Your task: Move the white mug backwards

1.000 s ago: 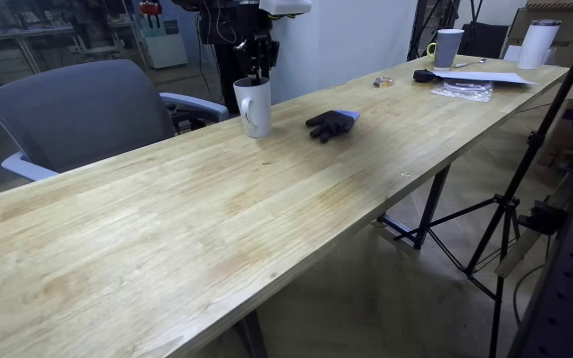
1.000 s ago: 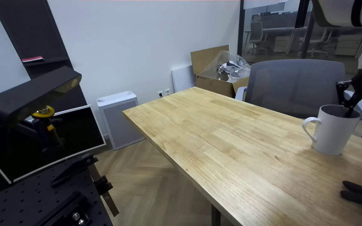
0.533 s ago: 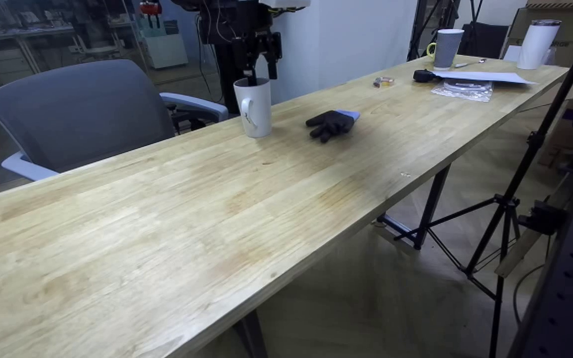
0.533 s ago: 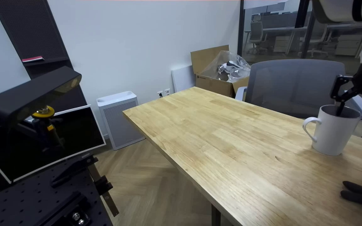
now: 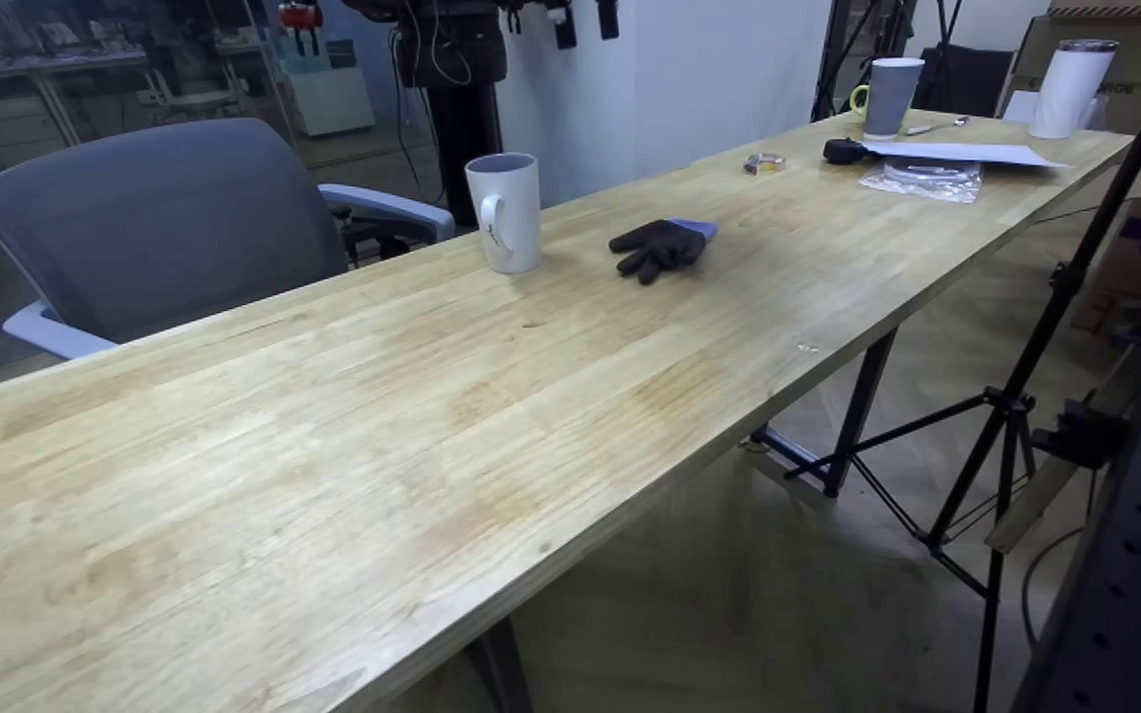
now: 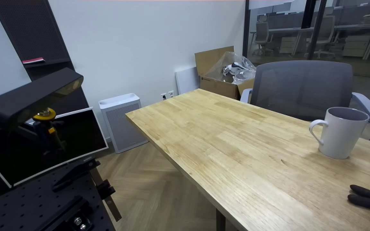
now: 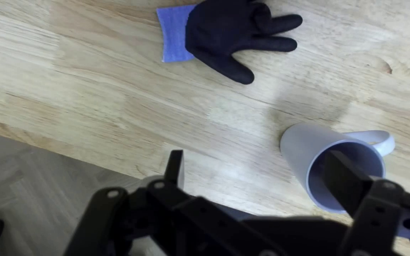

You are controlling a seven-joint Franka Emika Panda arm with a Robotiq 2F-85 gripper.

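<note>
The white mug [image 5: 519, 226] stands upright on the wooden table near its chair-side edge, its handle out to the side. It shows in both exterior views, and the mug [image 6: 340, 138] has nothing inside it there. High above the table at the top of an exterior view is my gripper [image 5: 587, 34], clear of the mug. In the wrist view the gripper [image 7: 255, 155] is open wide, with tabletop and part of the mug seen between its fingers. One finger [image 7: 345, 177] overlaps the mouth of the mug [image 7: 303, 147] from this angle, though it hangs above it.
A black glove with a blue cuff [image 5: 665, 248] lies beside the mug. Further along the table are a tape roll [image 5: 764, 163], papers [image 5: 967, 152], a grey cup [image 5: 893, 99] and a white tumbler [image 5: 1073, 91]. An office chair [image 6: 303, 89] stands behind the table edge.
The gripper has opened and lifted out of the mug, whose rim one finger was inside. It has risen out of view in an exterior view. The mug has stayed in place.
</note>
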